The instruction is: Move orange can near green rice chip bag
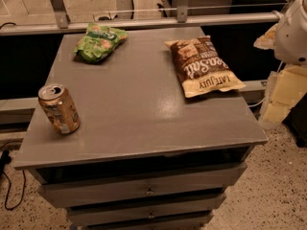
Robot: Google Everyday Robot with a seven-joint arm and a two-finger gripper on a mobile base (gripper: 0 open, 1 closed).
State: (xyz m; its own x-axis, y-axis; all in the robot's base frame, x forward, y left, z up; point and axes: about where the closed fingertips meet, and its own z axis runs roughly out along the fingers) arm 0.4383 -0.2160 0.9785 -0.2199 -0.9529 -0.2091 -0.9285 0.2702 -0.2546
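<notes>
Orange can (59,109) stands by front-left corner of surface (144,109), untouched. Green rice chip bag (99,42) at back-left corner, well apart. Gripper in view at right edge, open. Whole move prob. still left.

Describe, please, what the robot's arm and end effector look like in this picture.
A smooth, rounded white shell of the arm shows, at the upper right edge. It has a small dark dot near its lower rim; no lettering on it is visible, but a thin white cable runs down from under it. The end effector shows below the shell, its cream fingers open.
</notes>
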